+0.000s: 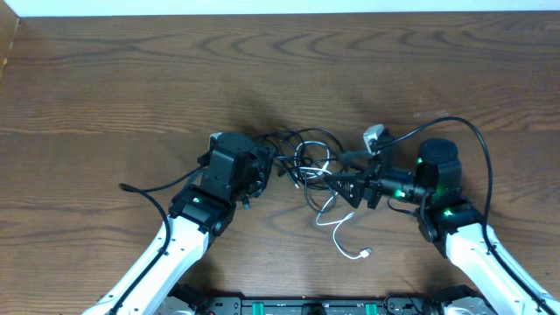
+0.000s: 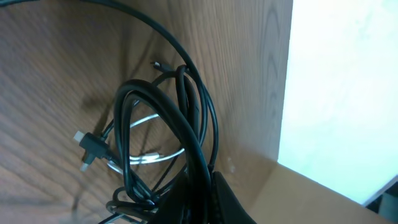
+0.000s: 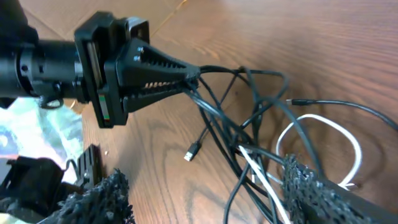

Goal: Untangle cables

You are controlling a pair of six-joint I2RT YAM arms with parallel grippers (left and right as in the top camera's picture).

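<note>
The left pincer (image 3: 191, 77) is clenched on the cables (image 1: 302, 164). They run rightward from it toward the right pincer (image 1: 344, 186), which is released, loose strands directly ahead

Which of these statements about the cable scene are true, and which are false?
1. The left end effector is shut on thin black cables. True.
2. The right end effector is clamped shut. False: its jaws stand open.
3. The thin white cable lies apart from the black ones. False: it loops through their tangle.
4. The tangle sits over a brown wooden table. True.
</note>
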